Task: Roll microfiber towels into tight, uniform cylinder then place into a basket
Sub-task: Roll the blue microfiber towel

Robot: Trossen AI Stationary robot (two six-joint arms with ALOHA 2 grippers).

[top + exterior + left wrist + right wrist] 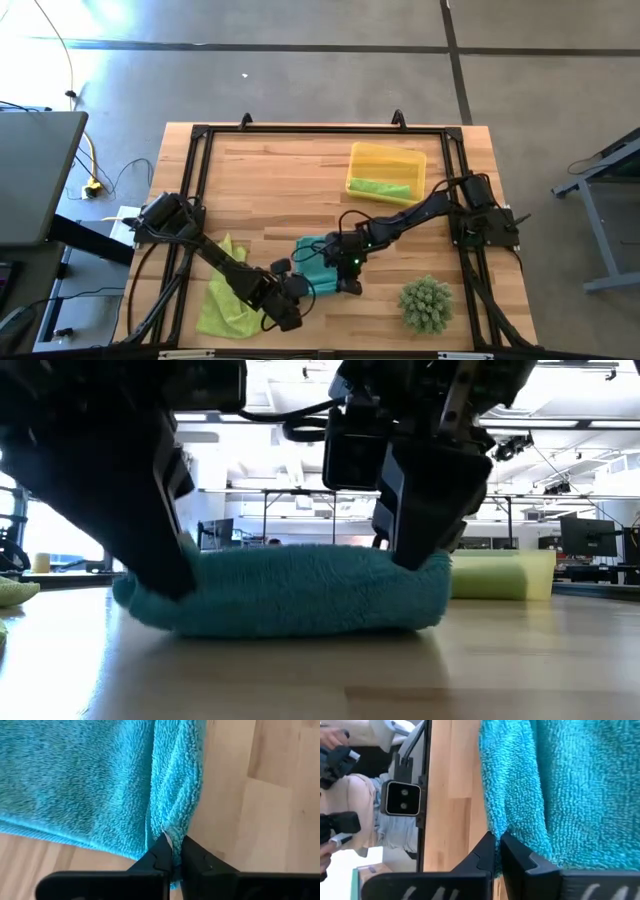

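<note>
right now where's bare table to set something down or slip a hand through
Bare wood runs across the far-left table, between the frame and the basket. A narrower strip lies between basket and plant. The near middle is crowded: both grippers, left and right, pinch the teal towel, with a green towel beside.

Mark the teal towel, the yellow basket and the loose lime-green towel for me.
teal towel (pixel 290 592): low view, middle of its folded bulk.
yellow basket (pixel 398 155): high view, far wall's rim.
lime-green towel (pixel 222 305): high view, centre of the crumpled cloth.
</note>
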